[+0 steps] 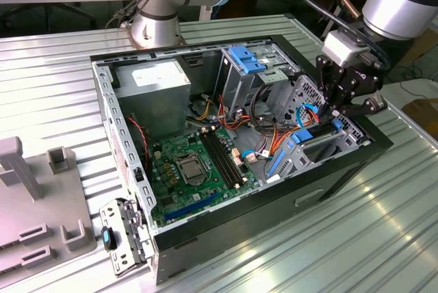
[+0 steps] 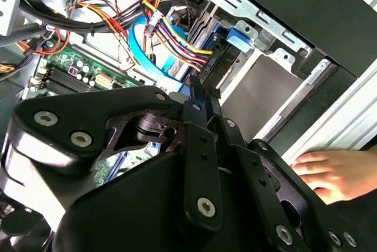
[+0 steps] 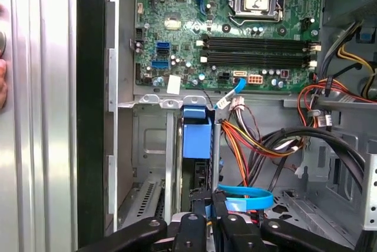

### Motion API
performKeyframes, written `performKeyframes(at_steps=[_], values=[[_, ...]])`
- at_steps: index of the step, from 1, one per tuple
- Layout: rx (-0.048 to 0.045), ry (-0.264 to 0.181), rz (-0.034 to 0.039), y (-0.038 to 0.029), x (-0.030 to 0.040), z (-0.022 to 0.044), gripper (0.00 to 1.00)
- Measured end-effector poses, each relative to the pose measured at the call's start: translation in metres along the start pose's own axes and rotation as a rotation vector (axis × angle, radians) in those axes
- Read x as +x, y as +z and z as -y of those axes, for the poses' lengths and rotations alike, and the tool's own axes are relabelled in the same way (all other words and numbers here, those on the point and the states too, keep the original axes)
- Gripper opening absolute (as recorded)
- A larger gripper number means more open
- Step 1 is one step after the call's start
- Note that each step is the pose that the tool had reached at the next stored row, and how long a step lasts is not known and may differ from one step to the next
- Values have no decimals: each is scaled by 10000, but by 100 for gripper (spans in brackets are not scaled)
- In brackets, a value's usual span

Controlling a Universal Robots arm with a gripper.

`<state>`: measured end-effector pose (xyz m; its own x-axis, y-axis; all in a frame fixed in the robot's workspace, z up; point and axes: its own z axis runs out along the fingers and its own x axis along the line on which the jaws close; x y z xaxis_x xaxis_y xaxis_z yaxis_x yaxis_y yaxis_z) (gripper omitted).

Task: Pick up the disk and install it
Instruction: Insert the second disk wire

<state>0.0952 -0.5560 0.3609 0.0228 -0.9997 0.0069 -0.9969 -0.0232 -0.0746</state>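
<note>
- Hovering over the open computer case [image 1: 383, 144] at the exterior view's right: gripper [image 1: 340, 113], clenched on the disk [image 1: 327, 129], standing on edge in the drive cage.
- Second wrist view: fingers [image 2: 197, 110] pinched together; a hand [image 2: 330, 172] beside the case.
- First wrist view: disk's blue carrier [image 3: 196, 134] upright in the cage, near the motherboard [image 3: 235, 22].

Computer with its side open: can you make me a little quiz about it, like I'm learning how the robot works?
1. True or false: the gripper is over the grey power supply box.
2. Pick one: the carrier frame on the disk is A red, B blue, C green.
3. Fill the gap: in the second wrist view, a person's ____ rests on the metal table beside the computer case.

Key
1. False: it is at the drive cage, at the exterior view's right end of the case, shut on the disk.
2. B.
3. Hand.
</note>
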Motion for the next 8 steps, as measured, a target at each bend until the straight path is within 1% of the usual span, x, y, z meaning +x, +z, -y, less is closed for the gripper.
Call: performKeyframes(at_steps=[2,3,5,7,8], values=[[75,25,-2,19,1,-1,16],[88,48,-5,25,1,-3,16],[106,73,3,38,0,-36,16],[105,284,-14,64,0,-38,16],[105,312,-17,67,2,-39,16]])
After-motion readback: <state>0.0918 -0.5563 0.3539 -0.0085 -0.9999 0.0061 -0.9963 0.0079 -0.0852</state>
